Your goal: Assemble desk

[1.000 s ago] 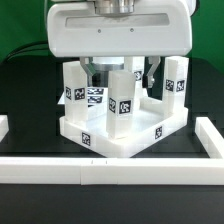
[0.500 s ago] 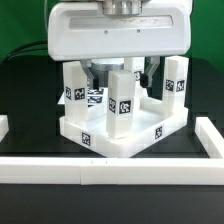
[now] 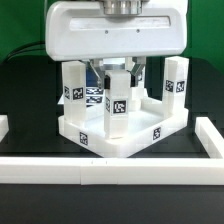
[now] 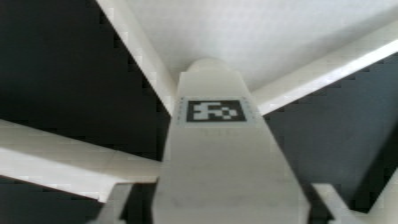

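The white desk tabletop point(image 3: 120, 140) lies on the black table with its raised rim up. Four tagged white legs stand in its corner sockets: one at the exterior view's left point(image 3: 74, 85), one at the right point(image 3: 176, 82), one at the front and one at the back. My gripper point(image 3: 118, 70) hangs from the big white wrist housing straight over the front leg, and its fingers point(image 3: 103, 70) press the leg's top from both sides. In the wrist view that leg point(image 4: 222, 140) fills the space between the fingers point(image 4: 121, 203), with the tabletop rim point(image 4: 320, 70) beyond.
Low white border rails run along the front point(image 3: 110, 172), at the exterior view's right point(image 3: 210, 135) and at its left point(image 3: 4, 125). A green backdrop stands behind the table. The front leg hides part of the rear of the tabletop.
The fingers have drawn in from wide apart onto the top of the front leg. The arm and the tabletop have stayed where they were.
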